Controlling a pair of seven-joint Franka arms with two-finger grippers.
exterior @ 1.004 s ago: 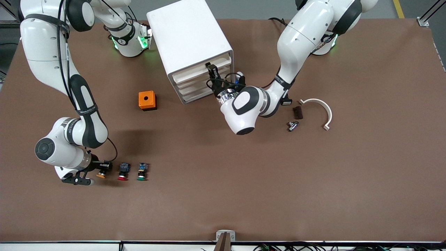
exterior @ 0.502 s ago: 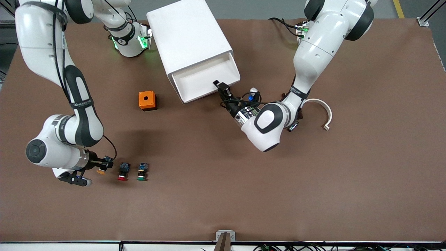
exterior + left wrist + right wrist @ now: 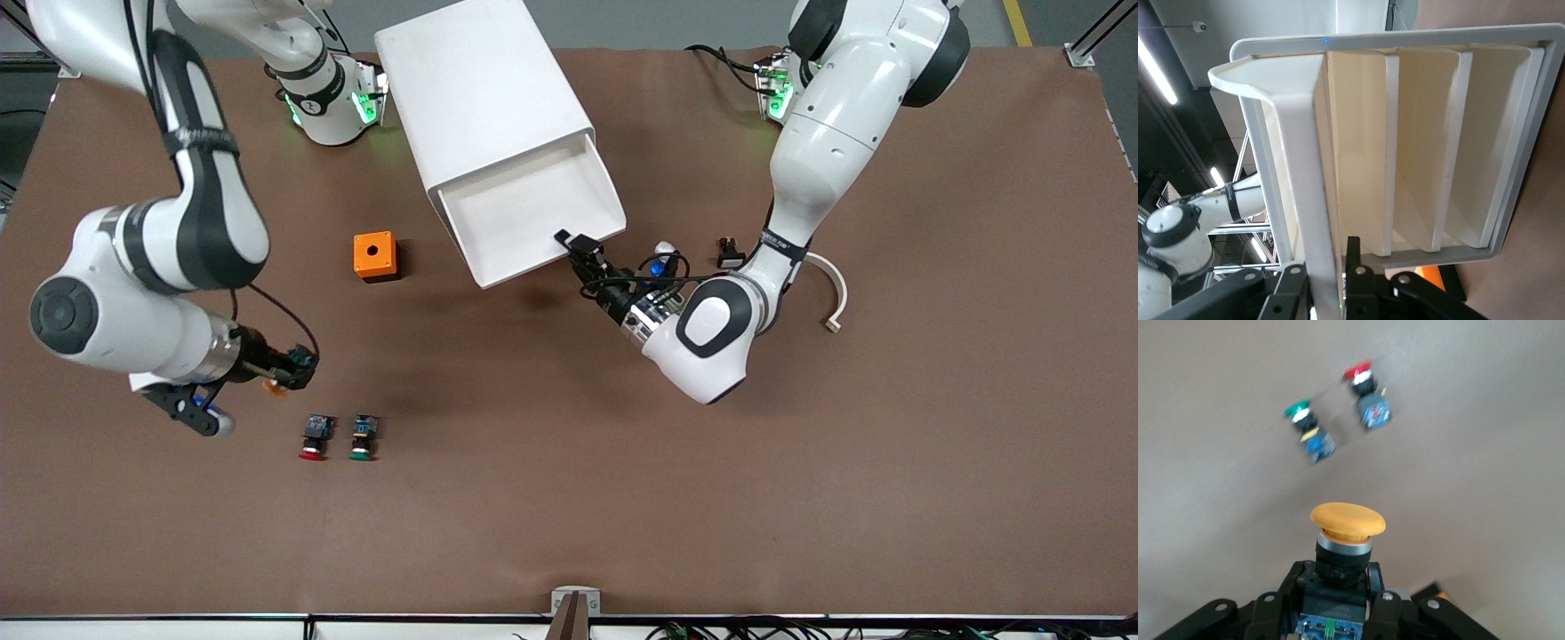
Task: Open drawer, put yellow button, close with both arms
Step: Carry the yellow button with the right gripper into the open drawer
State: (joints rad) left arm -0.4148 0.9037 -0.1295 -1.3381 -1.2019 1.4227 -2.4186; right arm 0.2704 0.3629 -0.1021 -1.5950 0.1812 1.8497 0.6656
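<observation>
The uppermost drawer [image 3: 533,218] of the tall white cabinet [image 3: 484,102] stands pulled out, its shallow inside bare. The left end effector [image 3: 578,246] is near the middle of the drawer's front edge; in the left wrist view the drawer's front lip [image 3: 1318,167] runs down between the black fingers [image 3: 1353,257], but whether they grip it or have let go I cannot tell. The right end effector [image 3: 289,369] hangs over the tabletop toward the right arm's end, clenched on the yellow button [image 3: 271,386], which it holds clear of the surface; the right wrist view shows the round yellow cap [image 3: 1347,520] pointing away from the fingers [image 3: 1381,600], which clamp the black body. Below it on the tabletop, the red-capped button [image 3: 315,437] and the green-capped button [image 3: 362,437] lie side by side, nearer to the front camera than an orange box [image 3: 375,256] with a round hole on top. Toward the left arm's end lies a white curved bracket [image 3: 834,289], beside the left arm's forearm.
</observation>
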